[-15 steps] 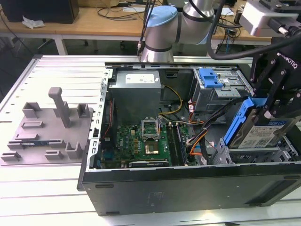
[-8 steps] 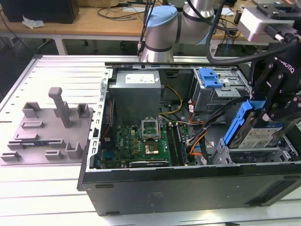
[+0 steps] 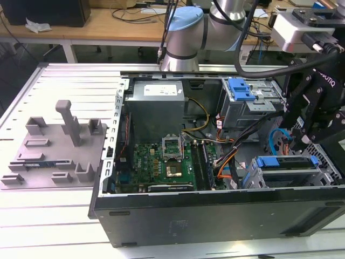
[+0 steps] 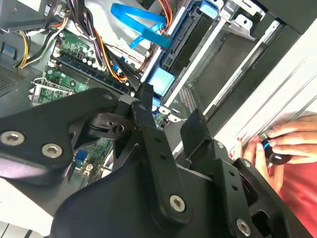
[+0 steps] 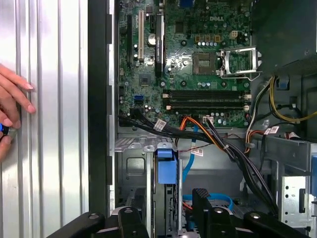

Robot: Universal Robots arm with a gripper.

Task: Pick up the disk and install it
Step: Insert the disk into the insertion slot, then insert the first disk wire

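The disk (image 3: pixel 283 162) stands on edge in the lower drive cage (image 3: pixel 323 175) at the front right of the open computer case, its bright blue carrier frame (image 5: pixel 166 171) on top. In the exterior view my gripper (image 3: pixel 303 144) hangs just above that cage. In both wrist views my black fingers (image 5: pixel 203 206) stand apart on either side of the disk's edge. A gap shows between the fingers, so the gripper (image 4: pixel 171 116) is open. The blue frame (image 4: pixel 161 82) lies just beyond the fingertips.
The motherboard (image 3: pixel 161 162) and bundled cables (image 5: pixel 218 141) fill the case's middle. A second cage with a blue latch (image 3: pixel 240 89) sits at the back right. A grey stand with posts (image 3: pixel 59 145) lies at the exterior view's left. A person's hand (image 4: pixel 287 141) rests beside the case.
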